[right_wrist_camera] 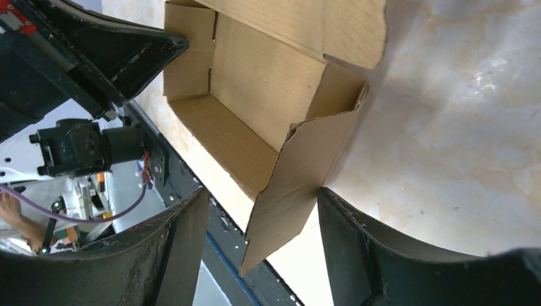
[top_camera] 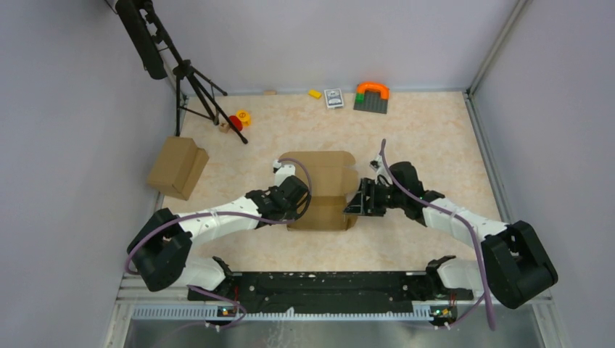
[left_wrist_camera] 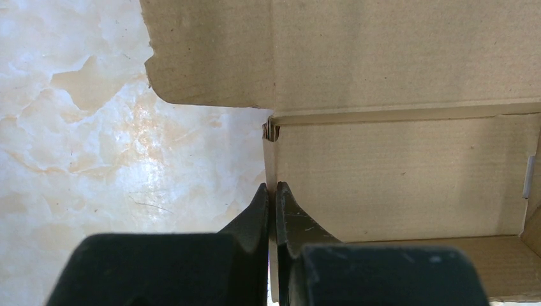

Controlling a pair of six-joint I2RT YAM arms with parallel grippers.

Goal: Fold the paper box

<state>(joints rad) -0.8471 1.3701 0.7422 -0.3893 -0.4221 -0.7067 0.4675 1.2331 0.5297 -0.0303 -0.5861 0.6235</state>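
The paper box (top_camera: 319,190) sits half-formed in the middle of the surface (top_camera: 435,138), between my arms. My left fingers (left_wrist_camera: 252,220) pinch its left wall tight. My right fingers (right_wrist_camera: 172,255) are spread wide, either side of its right wall.

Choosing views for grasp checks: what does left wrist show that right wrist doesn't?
Left wrist only: the left gripper shut on the side wall edge of the paper box, seen close up. Right wrist only: the right gripper open, with a loose end flap between its fingers, not gripped. Both: the box's open interior on the marbled table.
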